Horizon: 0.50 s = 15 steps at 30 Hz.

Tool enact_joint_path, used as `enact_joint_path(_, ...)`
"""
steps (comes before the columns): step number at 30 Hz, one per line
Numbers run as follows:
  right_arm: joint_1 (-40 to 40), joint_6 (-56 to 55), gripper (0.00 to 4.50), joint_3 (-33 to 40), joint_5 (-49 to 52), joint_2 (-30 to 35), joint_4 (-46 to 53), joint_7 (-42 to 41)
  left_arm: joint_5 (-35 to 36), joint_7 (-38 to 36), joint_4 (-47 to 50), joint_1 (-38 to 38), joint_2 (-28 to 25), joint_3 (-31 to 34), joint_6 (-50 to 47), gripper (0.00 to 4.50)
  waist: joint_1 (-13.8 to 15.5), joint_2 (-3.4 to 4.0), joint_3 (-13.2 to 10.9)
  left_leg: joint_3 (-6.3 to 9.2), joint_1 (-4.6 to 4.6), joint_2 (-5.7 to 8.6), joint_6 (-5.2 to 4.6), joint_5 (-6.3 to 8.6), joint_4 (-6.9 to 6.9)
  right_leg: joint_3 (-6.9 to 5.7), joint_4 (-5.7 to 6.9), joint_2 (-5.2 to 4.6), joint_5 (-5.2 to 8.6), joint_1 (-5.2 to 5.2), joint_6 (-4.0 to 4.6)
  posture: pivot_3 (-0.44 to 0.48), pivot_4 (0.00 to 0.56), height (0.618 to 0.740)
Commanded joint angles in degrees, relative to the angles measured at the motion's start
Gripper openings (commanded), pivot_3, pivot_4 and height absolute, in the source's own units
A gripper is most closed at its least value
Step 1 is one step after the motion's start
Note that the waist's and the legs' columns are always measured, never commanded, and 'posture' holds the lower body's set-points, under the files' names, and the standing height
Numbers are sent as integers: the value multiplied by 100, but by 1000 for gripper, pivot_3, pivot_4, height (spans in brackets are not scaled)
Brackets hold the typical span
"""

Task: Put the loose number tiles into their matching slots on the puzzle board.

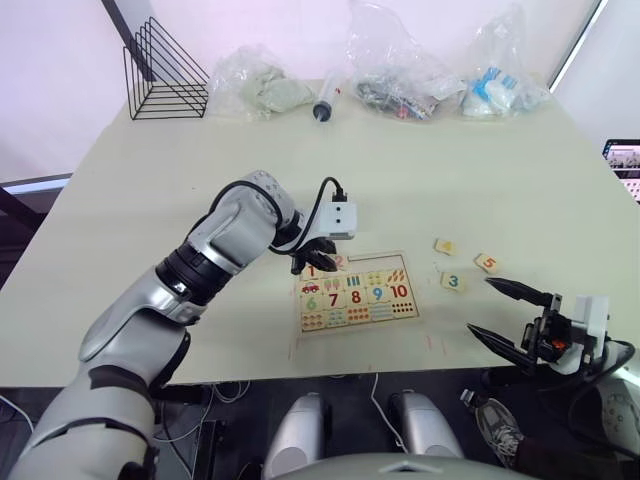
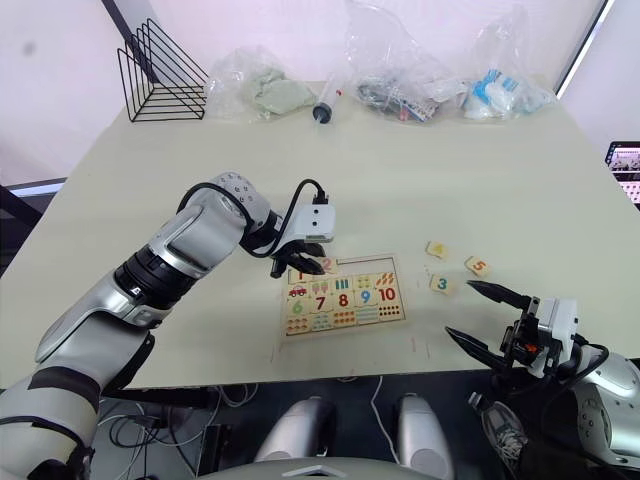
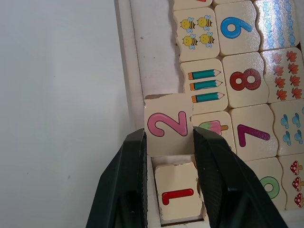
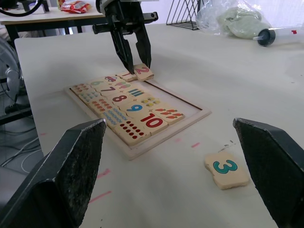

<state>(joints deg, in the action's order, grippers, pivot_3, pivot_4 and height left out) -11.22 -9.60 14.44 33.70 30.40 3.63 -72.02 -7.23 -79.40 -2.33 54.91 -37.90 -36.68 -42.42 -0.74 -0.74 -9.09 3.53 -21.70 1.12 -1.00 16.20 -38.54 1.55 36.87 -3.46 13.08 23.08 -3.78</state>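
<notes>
The puzzle board (image 1: 357, 297) lies near the table's front middle, with its lower rows filled by tiles. My left gripper (image 1: 312, 262) hangs over the board's far left corner, shut on the pink "2" tile (image 3: 167, 124), which sits tilted against the rim. The red "1" tile (image 3: 175, 192) lies in its slot just beside it. The rest of that row, the matching slots (image 3: 154, 52), is bare wood. Three loose tiles lie right of the board: a "3" (image 1: 453, 282), a "5" (image 1: 487, 263) and one more (image 1: 445, 246). My right gripper (image 1: 480, 305) is open and empty near the front right edge.
A black wire rack (image 1: 165, 75) stands at the back left. Clear plastic bags (image 1: 260, 85) (image 1: 400, 70) (image 1: 500, 85) and a syringe (image 1: 327, 100) line the far edge. Bare tabletop stretches between them and the board.
</notes>
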Motion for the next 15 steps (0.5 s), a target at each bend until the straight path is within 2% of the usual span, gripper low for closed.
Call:
enact_joint_path(1, -28, -121, 4500, 71, 57, 3, 152, 13, -83, -62, 94, 36, -59, -51, 51, 915, 0, 0, 0, 0, 0, 0, 0, 0, 0, 0, 0, 0, 0, 0, 0, 0, 150, 740)
enact_joint_path(15, -19, -141, 4500, 60, 54, 12, 122, 14, -353, 36, -5, -217, -37, -103, 337, 915, 4, 0, 0, 0, 0, 0, 0, 0, 0, 0, 0, -1, 0, 0, 0, 0, 150, 740)
